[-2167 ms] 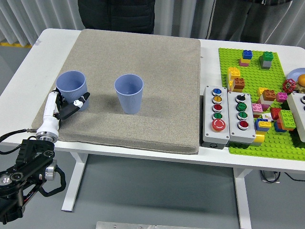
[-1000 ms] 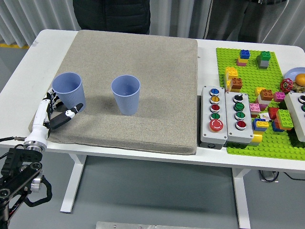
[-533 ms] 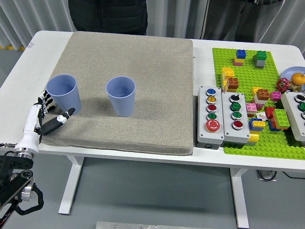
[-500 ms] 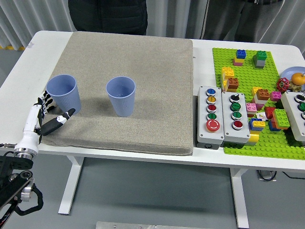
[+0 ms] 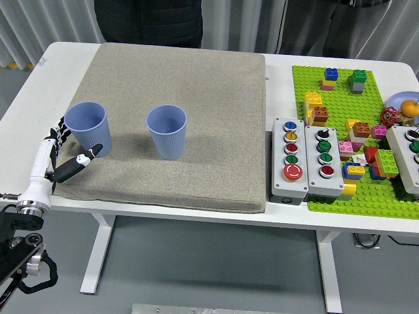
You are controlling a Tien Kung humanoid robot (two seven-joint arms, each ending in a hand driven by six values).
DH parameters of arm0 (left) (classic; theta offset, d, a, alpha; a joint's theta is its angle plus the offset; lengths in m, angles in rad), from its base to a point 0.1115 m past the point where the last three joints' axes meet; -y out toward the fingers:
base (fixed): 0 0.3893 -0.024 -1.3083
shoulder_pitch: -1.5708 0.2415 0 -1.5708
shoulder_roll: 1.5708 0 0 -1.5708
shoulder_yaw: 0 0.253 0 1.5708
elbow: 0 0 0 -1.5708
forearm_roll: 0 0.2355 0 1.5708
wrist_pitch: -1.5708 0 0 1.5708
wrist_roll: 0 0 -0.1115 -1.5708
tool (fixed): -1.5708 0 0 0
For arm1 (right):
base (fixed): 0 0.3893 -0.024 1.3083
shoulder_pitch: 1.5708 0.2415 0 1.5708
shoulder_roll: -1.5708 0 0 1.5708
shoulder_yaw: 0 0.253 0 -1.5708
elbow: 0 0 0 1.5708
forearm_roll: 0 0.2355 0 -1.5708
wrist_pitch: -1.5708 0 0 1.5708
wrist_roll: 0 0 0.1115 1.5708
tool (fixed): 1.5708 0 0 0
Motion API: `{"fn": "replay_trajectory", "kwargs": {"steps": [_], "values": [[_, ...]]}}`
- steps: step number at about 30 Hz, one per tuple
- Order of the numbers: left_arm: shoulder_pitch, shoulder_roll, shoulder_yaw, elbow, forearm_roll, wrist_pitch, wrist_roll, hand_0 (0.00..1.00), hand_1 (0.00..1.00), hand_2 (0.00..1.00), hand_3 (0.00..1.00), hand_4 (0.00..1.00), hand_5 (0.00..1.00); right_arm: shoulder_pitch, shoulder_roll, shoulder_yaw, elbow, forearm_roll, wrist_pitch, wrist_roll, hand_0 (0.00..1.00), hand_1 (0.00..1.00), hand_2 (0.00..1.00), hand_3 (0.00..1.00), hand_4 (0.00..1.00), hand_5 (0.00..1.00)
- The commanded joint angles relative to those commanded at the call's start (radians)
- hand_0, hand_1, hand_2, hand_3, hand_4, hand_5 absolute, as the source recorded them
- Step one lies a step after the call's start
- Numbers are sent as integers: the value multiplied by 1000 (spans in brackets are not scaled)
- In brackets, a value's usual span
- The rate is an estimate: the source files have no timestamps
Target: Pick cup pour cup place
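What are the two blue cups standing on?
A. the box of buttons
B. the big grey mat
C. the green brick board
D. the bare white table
B: both the left cup and the right cup stand upright on the grey mat, with the left hand open beside the left one.

A white table (image 5: 39, 85) fills most of the frame. A thick grey-beige mat (image 5: 216, 111) covers its left and centre, reaching from the far edge almost to the near edge. Just right of the mat, toward the lower right, two grey button boxes (image 5: 308, 159) stand side by side. Beyond them, along the right edge, lies a green building-block baseplate (image 5: 380, 196), and a third button box (image 5: 407, 157) is cut off by the frame.
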Motion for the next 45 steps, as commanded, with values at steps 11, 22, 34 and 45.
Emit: {"fn": "replay_trajectory", "kwargs": {"steps": [11, 22, 34, 45], "values": [[35, 1, -27, -43, 17, 8, 0, 940, 954, 998, 998, 998, 447, 0, 0, 1, 0, -2, 0, 0, 717, 672, 654, 606, 2, 177], [75, 6, -81, -102, 40, 18, -1, 938, 953, 998, 998, 998, 448, -1, 0, 6, 0, -7, 2, -1, 717, 672, 654, 606, 2, 178], [75, 15, -100, -163, 23, 40, -3, 924, 934, 998, 998, 998, 459, -1, 0, 9, 0, -13, 1, -2, 716, 672, 654, 606, 2, 180], [-5, 59, -138, -218, 9, 63, 4, 913, 911, 998, 998, 998, 468, -7, -4, -3, 0, 0, -2, 0, 716, 672, 654, 606, 2, 178]]}}
